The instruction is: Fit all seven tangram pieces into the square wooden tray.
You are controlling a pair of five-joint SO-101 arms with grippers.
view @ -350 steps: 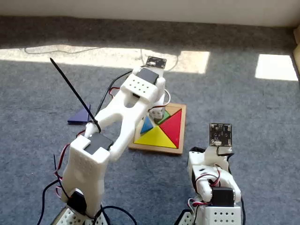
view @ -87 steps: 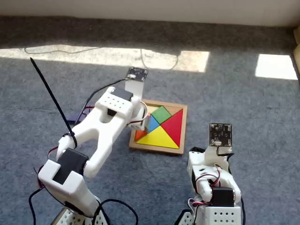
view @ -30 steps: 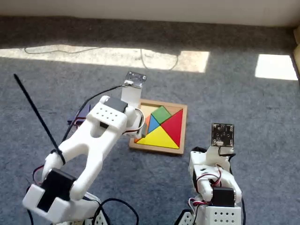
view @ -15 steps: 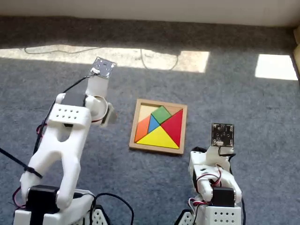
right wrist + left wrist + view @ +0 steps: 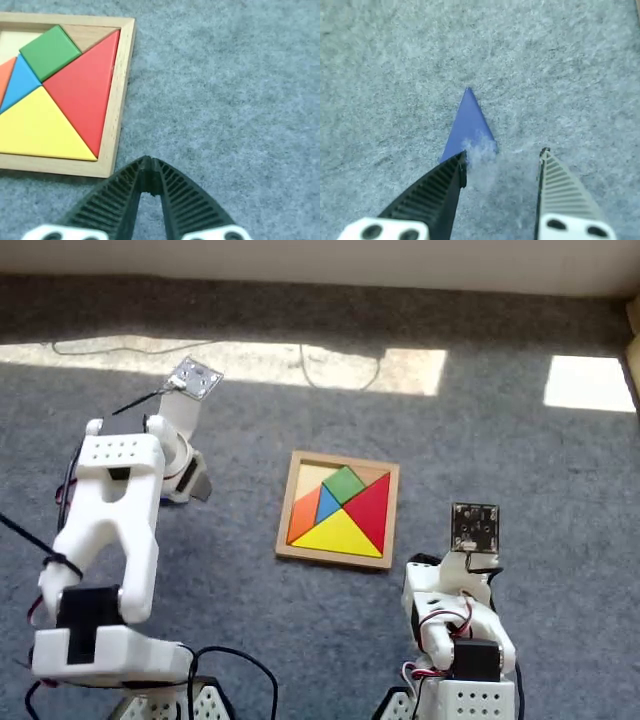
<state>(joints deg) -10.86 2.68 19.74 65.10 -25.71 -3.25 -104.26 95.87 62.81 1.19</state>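
The square wooden tray (image 5: 388, 515) lies on the carpet at mid-table and holds a green square (image 5: 344, 483), a red triangle (image 5: 370, 508), a yellow triangle (image 5: 340, 533), a small blue triangle (image 5: 323, 505) and an orange piece (image 5: 302, 512). Bare wood (image 5: 92, 31) shows at its far side. A dark blue triangle (image 5: 467, 125) lies on the carpet left of the tray. My left gripper (image 5: 502, 156) is open just over it, its dark fingertip (image 5: 455, 172) at the triangle's wide end. My right gripper (image 5: 148, 176) is shut and empty, just to the right of the tray.
Grey carpet (image 5: 500, 440) covers the whole work area, with sunlit patches (image 5: 590, 382) and a thin cable (image 5: 120, 342) at the back. The left arm (image 5: 110, 510) stands left of the tray. The right arm (image 5: 455, 625) is folded at the front right.
My left arm has swung away from the tray to the left and now hangs over the dark blue triangle. The orange piece now lies in the tray. The right arm has not moved.
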